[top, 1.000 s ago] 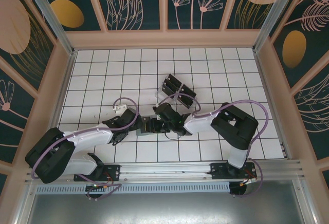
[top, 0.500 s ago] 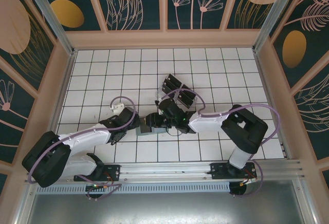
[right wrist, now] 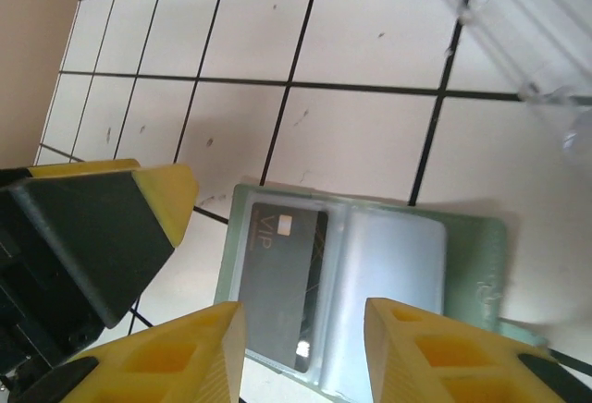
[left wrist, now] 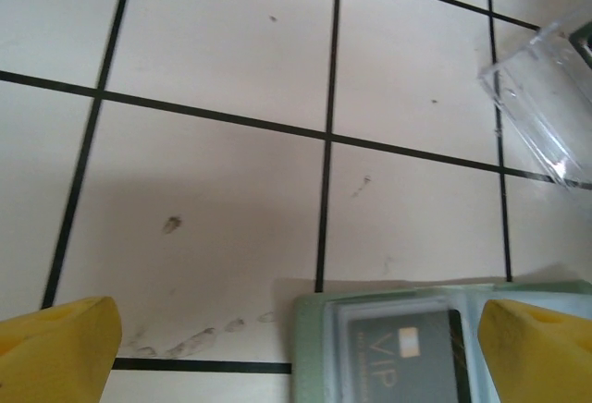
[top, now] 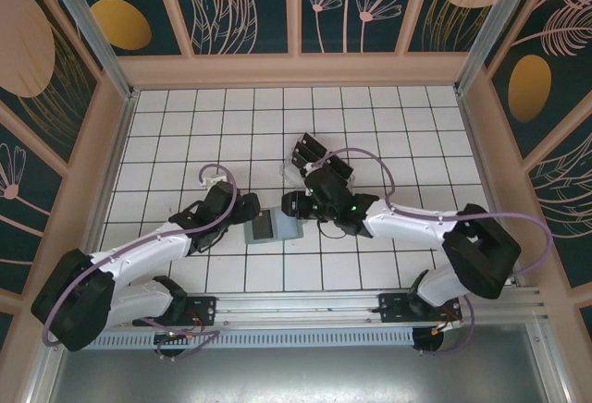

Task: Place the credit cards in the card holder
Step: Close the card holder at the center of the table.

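Right wrist view showed the right tool [right wrist: 301, 352], fingers apart, drawn back from the card holder [right wrist: 370, 278], left lying open on the worktop [right wrist: 370, 135] with one credit card [right wrist: 277, 269] pocketed. The left tool [left wrist: 296, 352], likewise spread, had retreated too; both seemed free to fetch another.

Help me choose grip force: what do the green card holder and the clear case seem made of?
Card holder: probably soft vinyl or plastic, matte pale green, with translucent pockets, one holding the black card. Clear case: likely rigid plastic, glossy, see-through, with bright edge glints.
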`<control>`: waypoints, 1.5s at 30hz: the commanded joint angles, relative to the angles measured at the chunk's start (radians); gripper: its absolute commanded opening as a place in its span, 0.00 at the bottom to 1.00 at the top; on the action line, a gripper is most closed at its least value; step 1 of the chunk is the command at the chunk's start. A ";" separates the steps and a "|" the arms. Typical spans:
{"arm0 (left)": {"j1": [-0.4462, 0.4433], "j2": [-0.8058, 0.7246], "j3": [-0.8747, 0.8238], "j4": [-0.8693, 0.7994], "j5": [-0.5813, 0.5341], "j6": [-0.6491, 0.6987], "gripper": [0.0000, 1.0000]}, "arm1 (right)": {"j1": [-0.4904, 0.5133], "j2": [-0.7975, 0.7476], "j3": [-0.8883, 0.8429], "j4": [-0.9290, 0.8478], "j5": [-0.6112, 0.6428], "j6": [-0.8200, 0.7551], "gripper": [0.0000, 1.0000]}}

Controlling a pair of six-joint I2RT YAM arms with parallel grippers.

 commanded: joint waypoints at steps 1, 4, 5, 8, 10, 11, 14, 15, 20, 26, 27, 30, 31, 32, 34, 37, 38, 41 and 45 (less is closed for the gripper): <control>0.007 0.013 -0.016 0.060 0.069 0.008 0.98 | -0.017 -0.035 -0.035 -0.090 0.066 -0.042 0.39; 0.007 0.019 -0.051 0.104 0.098 -0.008 0.98 | -0.024 -0.034 -0.054 -0.101 0.073 -0.048 0.40; 0.007 0.022 -0.062 0.119 0.106 -0.010 0.98 | -0.024 -0.029 -0.057 -0.104 0.073 -0.051 0.41; 0.006 0.027 -0.088 0.157 0.130 -0.006 0.98 | -0.026 -0.007 -0.070 -0.091 0.073 -0.055 0.42; 0.007 0.029 -0.101 0.181 0.143 -0.004 0.98 | -0.026 0.017 -0.070 -0.086 0.073 -0.059 0.41; 0.007 0.031 -0.106 0.191 0.150 -0.001 0.99 | -0.026 0.030 -0.070 -0.083 0.073 -0.061 0.42; 0.007 0.031 -0.121 0.219 0.170 0.002 0.99 | -0.028 0.060 -0.070 -0.069 0.098 -0.064 0.42; 0.007 0.031 -0.125 0.223 0.173 0.002 0.99 | -0.028 0.068 -0.070 -0.065 0.102 -0.064 0.42; 0.007 0.039 -0.136 0.236 0.176 0.003 0.99 | -0.037 0.102 -0.066 -0.058 0.122 -0.071 0.42; 0.007 0.059 -0.143 0.262 0.192 0.003 0.98 | -0.052 0.131 -0.061 -0.033 0.123 -0.077 0.38; 0.007 0.062 -0.143 0.268 0.195 0.003 0.98 | -0.055 0.134 -0.059 -0.030 0.120 -0.078 0.36; 0.007 0.072 -0.146 0.288 0.208 0.006 0.99 | -0.056 0.137 -0.059 -0.020 0.102 -0.079 0.18; 0.006 0.075 -0.146 0.293 0.211 0.009 0.98 | -0.055 0.134 -0.061 -0.016 0.097 -0.079 0.12; 0.007 0.078 -0.146 0.299 0.216 0.009 0.99 | -0.054 0.130 -0.066 -0.012 0.093 -0.078 0.07; 0.007 0.083 -0.146 0.309 0.223 0.011 0.99 | -0.053 0.124 -0.075 -0.008 0.087 -0.073 0.01; 0.007 0.094 -0.145 0.325 0.233 0.012 0.99 | -0.052 0.112 -0.087 -0.001 0.081 -0.066 0.00; 0.007 0.099 -0.144 0.331 0.237 0.013 0.99 | -0.050 0.109 -0.091 0.003 0.081 -0.063 0.00; 0.007 0.118 -0.136 0.346 0.251 0.013 0.99 | -0.043 0.102 -0.094 0.006 0.081 -0.054 0.00; 0.007 0.138 -0.130 0.363 0.269 0.008 0.99 | -0.033 0.101 -0.097 0.015 0.052 -0.044 0.00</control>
